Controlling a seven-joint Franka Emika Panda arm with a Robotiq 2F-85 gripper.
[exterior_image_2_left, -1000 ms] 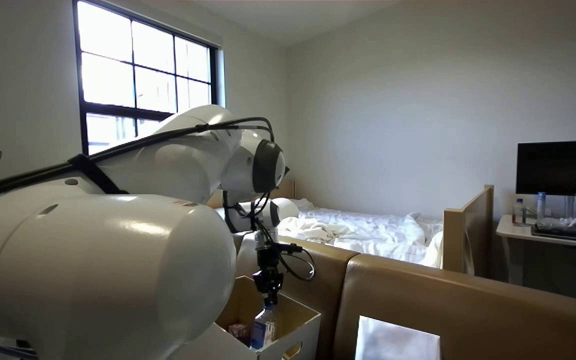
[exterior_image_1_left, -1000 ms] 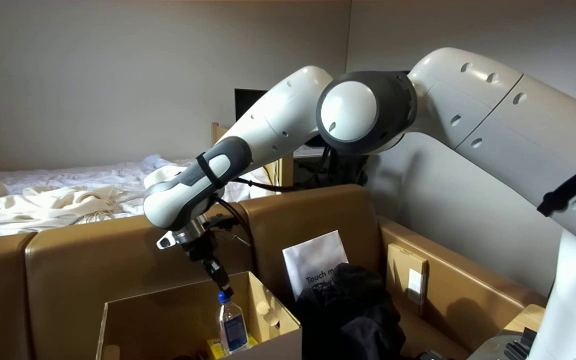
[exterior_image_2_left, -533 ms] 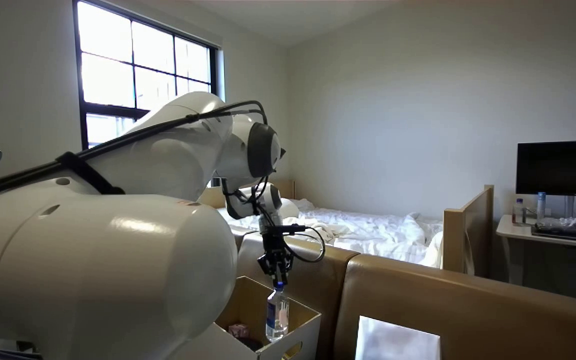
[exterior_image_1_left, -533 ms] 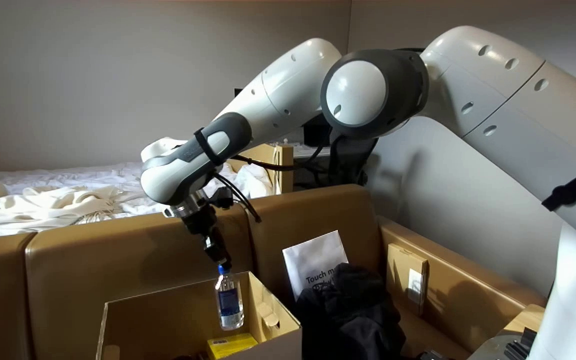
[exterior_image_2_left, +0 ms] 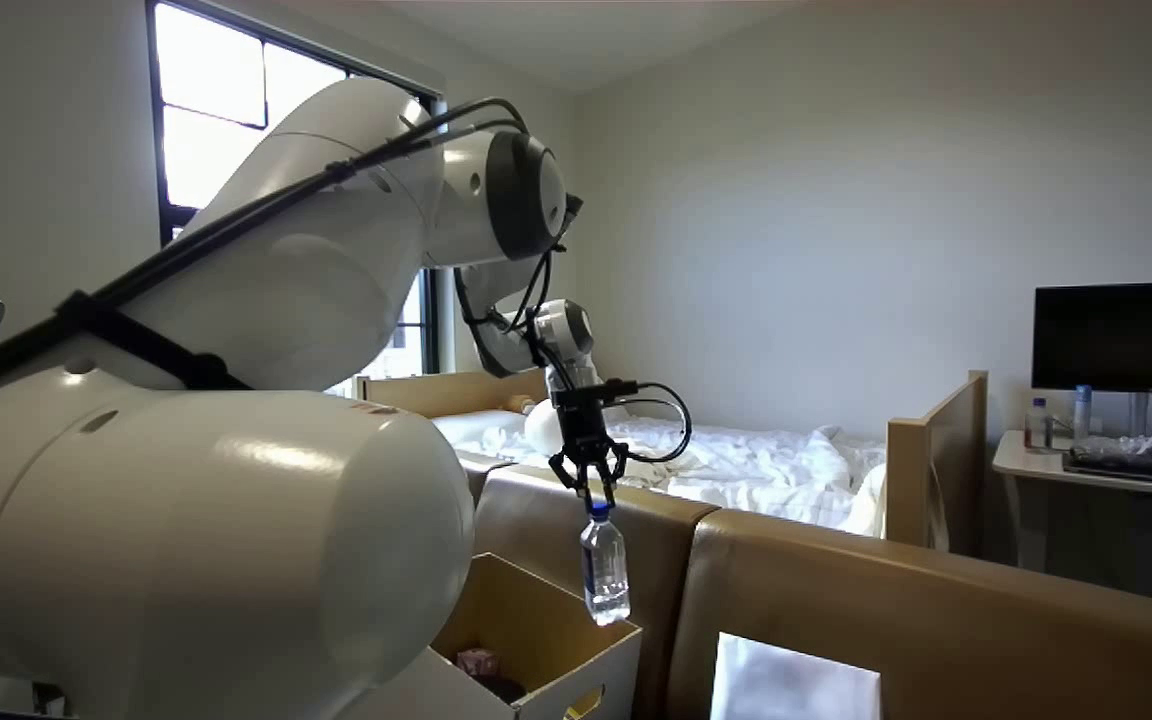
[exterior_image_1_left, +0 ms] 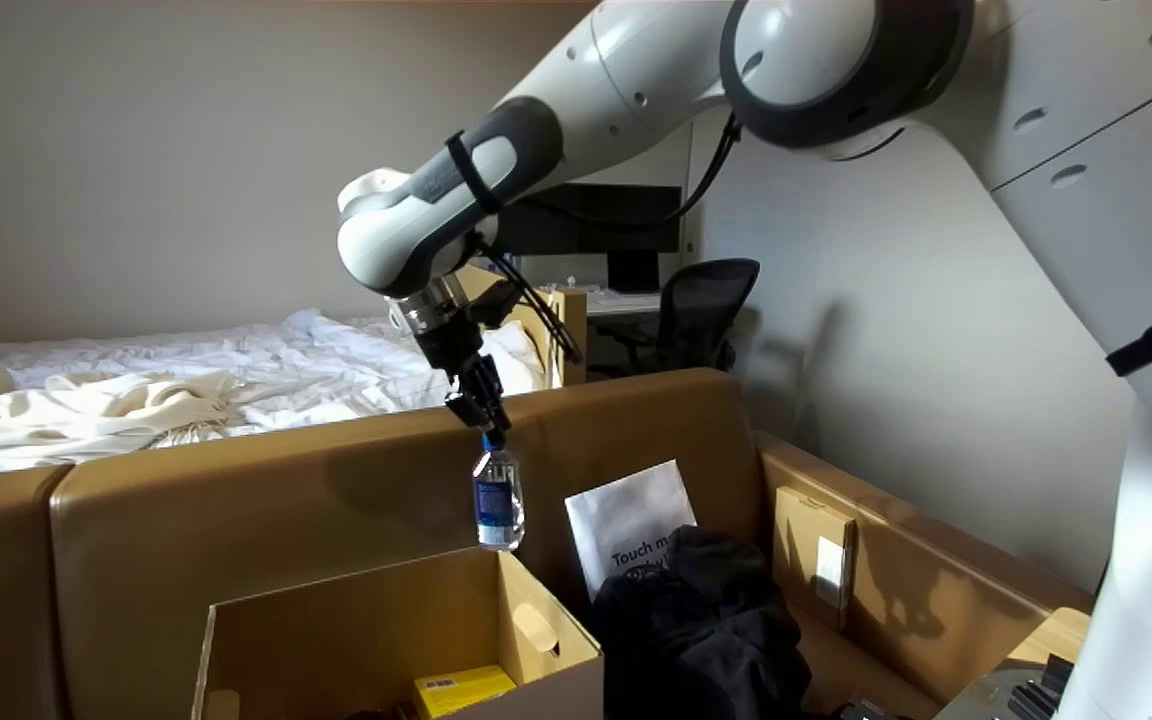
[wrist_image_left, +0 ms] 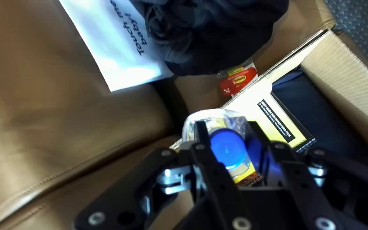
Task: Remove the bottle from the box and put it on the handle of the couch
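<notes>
One gripper (exterior_image_2_left: pixel 599 500) pinches one blue cap (wrist_image_left: pixel 228 148) between two fingers (wrist_image_left: pixel 203 137); one bottle (exterior_image_1_left: pixel 499 500) hangs from it nearly upright, above the rim of one cardboard box (exterior_image_1_left: pixel 356 620) near a corner; I see one yellow item (exterior_image_1_left: pixel 464 690) inside; one couch armrest (exterior_image_1_left: pixel 901 518) stands well apart.

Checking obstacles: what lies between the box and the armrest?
Dark cloth, a white sheet and a flat tan object in an exterior view; the wrist view adds a red packet.
</notes>
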